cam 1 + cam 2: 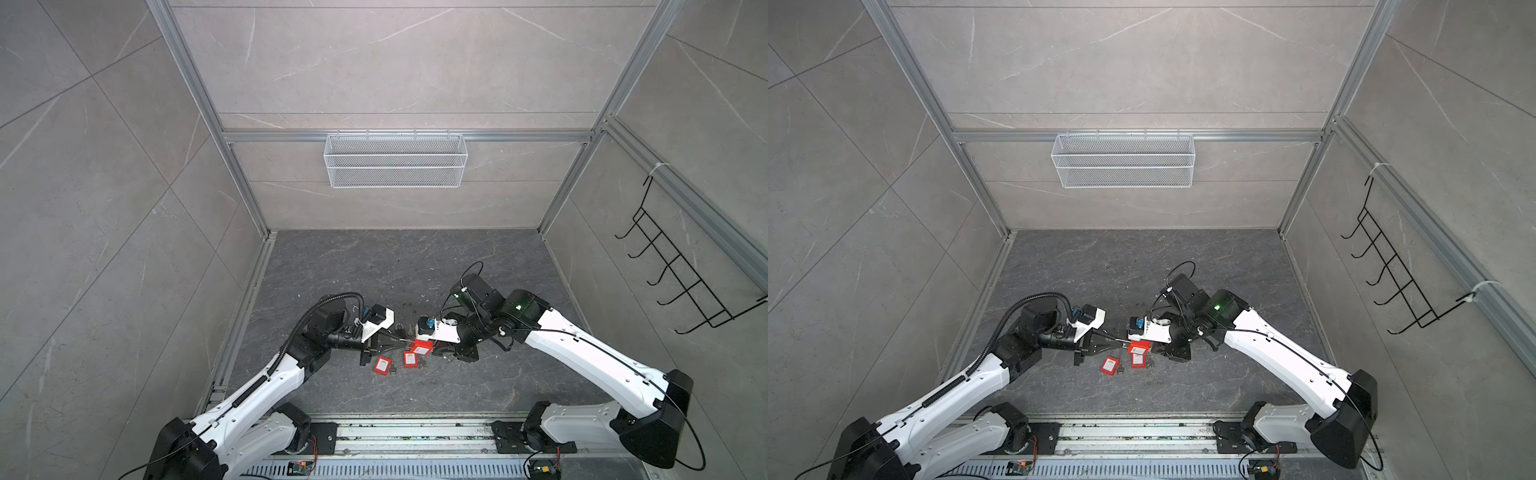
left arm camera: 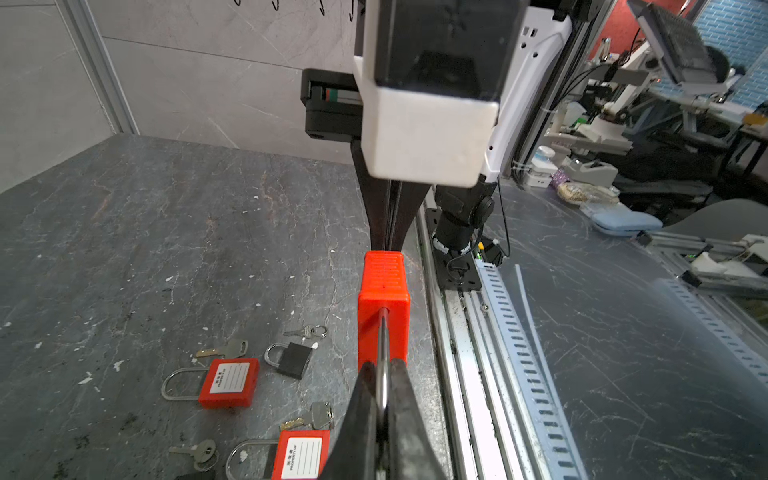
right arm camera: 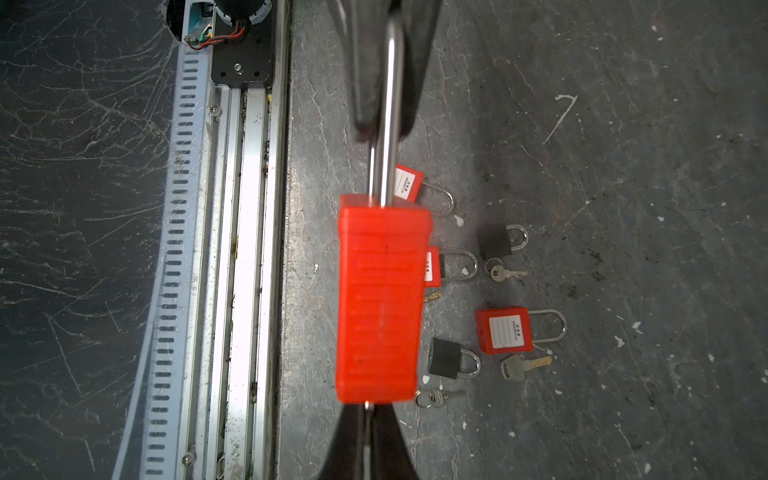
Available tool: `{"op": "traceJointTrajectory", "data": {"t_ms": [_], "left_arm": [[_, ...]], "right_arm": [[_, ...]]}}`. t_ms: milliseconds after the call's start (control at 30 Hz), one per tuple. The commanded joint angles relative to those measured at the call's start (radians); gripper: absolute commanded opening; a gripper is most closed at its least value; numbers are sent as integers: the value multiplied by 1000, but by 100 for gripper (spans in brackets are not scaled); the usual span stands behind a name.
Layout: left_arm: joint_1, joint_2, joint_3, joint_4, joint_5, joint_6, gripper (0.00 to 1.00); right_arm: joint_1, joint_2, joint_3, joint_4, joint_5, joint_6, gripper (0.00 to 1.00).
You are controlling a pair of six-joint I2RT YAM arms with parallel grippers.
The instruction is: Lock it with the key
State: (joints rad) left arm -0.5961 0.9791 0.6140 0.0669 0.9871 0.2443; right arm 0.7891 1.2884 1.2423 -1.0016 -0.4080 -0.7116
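A red padlock (image 1: pixel 422 341) (image 1: pixel 1138 345) hangs well above the floor between both grippers. In the left wrist view my left gripper (image 2: pixel 383 388) is shut on its silver shackle (image 2: pixel 383 332), and the red body (image 2: pixel 384 307) points away from it. In the right wrist view my right gripper (image 3: pixel 367 419) is shut at the body's (image 3: pixel 380 307) other end. A thin sliver of metal, the key (image 3: pixel 367 406), shows between its fingertips against that end. Most of the key is hidden. In both top views the left gripper (image 1: pixel 405 341) and the right gripper (image 1: pixel 434 347) face each other.
Loose on the dark floor under the held lock lie red padlocks (image 2: pixel 228 382) (image 3: pixel 505 330), black padlocks (image 2: pixel 293 359) (image 3: pixel 446 357) and several keys (image 3: pixel 523 365). The metal rail (image 1: pixel 415 436) runs along the front. A wire basket (image 1: pixel 395 160) and a hook rack (image 1: pixel 681 270) hang on the walls.
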Motion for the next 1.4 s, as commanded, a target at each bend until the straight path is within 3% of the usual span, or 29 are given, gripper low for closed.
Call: {"op": "traceJointTrajectory", "data": {"t_ms": [0,233,533,867,1200,1367], "left_arm": [[-5,-47,60,-99,-26,92,0],[-1,-80,108,-264,-74,203,0],[35,-79,138,-333,-104,246,0],[213,-9,281,-589,-53,372,0],[220,333,590,-1168,-393,661,0],[212,465,669,-1239,-534,680,0]], "right_arm": [[4,-7,-26,-42,18,-42,0],[-32,-8,-61,-76,17,-49,0],[-83,-48,-117,-2,-37,-17,0],[-119,-48,-220,118,18,79,0],[-120,5,-257,392,90,442,0],[-120,39,-267,481,113,591,0]]}}
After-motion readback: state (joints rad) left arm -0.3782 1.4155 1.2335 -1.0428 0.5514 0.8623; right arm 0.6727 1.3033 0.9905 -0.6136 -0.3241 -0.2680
